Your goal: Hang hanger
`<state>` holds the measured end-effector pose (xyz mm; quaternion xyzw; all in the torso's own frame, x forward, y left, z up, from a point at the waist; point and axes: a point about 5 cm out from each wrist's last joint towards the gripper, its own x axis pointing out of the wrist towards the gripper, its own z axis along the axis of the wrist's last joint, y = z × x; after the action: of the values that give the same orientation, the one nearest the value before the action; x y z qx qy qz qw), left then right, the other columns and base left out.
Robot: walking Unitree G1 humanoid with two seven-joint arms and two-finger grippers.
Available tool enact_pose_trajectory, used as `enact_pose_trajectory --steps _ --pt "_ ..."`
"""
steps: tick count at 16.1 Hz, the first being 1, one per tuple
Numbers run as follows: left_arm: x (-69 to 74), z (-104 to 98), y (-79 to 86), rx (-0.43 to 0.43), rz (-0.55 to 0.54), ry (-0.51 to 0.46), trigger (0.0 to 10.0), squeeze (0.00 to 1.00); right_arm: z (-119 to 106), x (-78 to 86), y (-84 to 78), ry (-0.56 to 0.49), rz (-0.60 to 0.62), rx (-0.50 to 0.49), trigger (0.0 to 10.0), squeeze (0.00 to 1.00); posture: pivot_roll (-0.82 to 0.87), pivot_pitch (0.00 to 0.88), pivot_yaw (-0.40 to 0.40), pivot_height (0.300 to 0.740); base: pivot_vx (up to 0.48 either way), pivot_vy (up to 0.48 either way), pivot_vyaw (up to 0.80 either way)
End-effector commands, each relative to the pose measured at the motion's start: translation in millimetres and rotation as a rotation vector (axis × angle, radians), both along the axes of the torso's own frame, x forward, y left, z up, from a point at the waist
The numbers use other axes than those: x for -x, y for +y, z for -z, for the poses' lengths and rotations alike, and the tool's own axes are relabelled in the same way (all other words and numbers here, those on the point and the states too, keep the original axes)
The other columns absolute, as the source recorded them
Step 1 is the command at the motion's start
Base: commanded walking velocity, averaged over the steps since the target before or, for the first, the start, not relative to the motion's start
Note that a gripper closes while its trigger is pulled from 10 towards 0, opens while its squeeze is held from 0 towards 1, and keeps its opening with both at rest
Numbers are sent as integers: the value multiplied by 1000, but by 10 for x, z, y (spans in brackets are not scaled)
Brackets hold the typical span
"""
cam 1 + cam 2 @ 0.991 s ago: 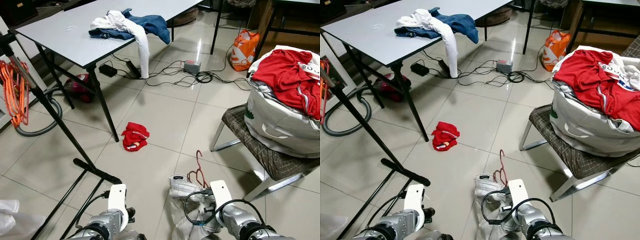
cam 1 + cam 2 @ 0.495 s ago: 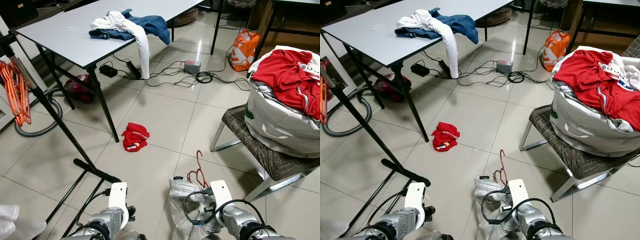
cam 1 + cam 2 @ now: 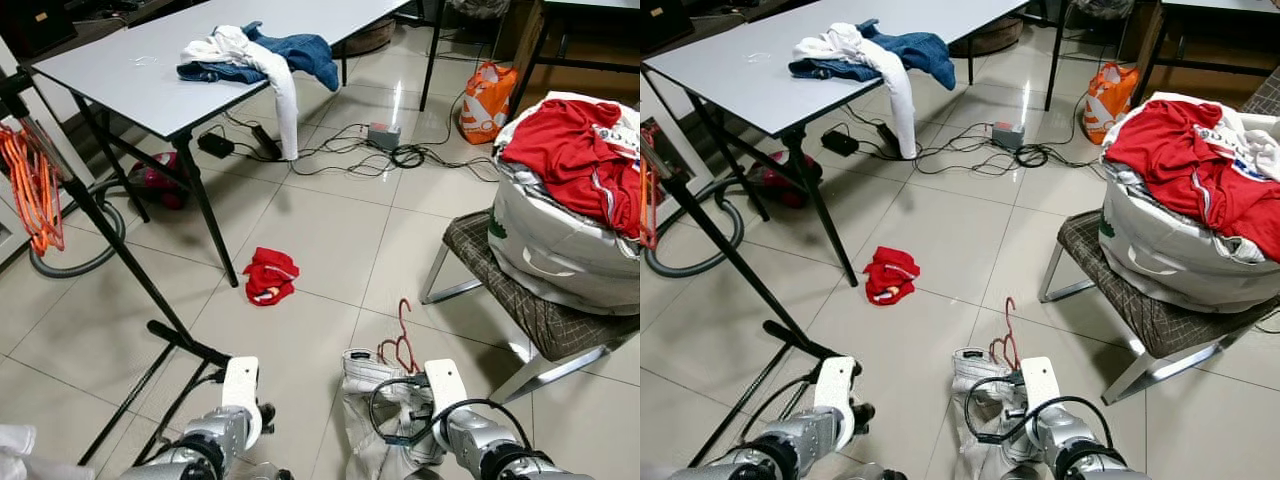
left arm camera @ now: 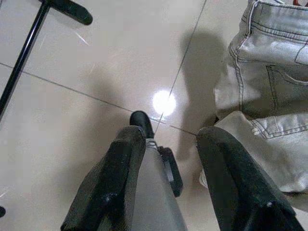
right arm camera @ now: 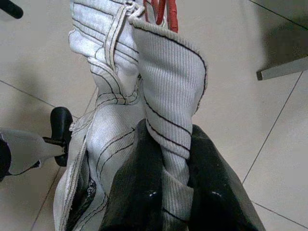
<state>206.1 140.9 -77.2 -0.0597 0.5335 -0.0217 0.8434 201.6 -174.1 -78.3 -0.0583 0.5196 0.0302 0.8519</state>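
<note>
low at the frame bottom, right gripper [image 5: 163, 192] is clamped on a bunched fold of light grey jeans [image 3: 375, 420], fingers closed tight with the cloth squeezed between them. red hanger [image 3: 400, 340] sticks up from the waistband of the jeans, hook uppermost, hanging over the tiled floor [image 3: 320, 230]. left gripper [image 4: 166, 159] hangs beside it, fingers spread apart with nothing between them, jeans just beside one finger. black rack leg [image 3: 150, 290] slants across the floor on the robot's left, orange hangers [image 3: 35, 185] bunched on the rack at far left. small red garment [image 3: 270, 275] lies on the tiles near the table leg. grey table [image 3: 150, 75] carries a blue and white clothes pile [image 3: 255, 50]. chair [image 3: 520, 300] on the right holds a white bag [image 3: 560, 240] stuffed with red clothes [image 3: 570, 150]. cables [image 3: 370, 150] and an orange bag [image 3: 488, 98] lie farther back.
</note>
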Motion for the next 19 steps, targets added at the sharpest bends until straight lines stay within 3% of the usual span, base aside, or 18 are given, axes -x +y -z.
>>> enact_pose_trajectory --steps 1,6,11,19 --pt "-30 -16 6 -5 -17 -9 10000 0 -37 -75 47 -21 -8 -7 0 0 -117 0 73 740 0 0 0" --pt "-14 -8 -39 14 -15 2 10000 0 -19 -44 62 -13 -18 -7 0 0 -133 0 73 740 0 0 0" --pt "11 5 -128 8 32 -5 10000 0 -29 -47 -33 -15 -18 14 0 0 -149 0 71 740 0 0 0" --pt "66 31 -200 23 24 12 10000 0 -9 -19 21 -3 -4 -7 0 0 -138 0 73 740 0 0 0"
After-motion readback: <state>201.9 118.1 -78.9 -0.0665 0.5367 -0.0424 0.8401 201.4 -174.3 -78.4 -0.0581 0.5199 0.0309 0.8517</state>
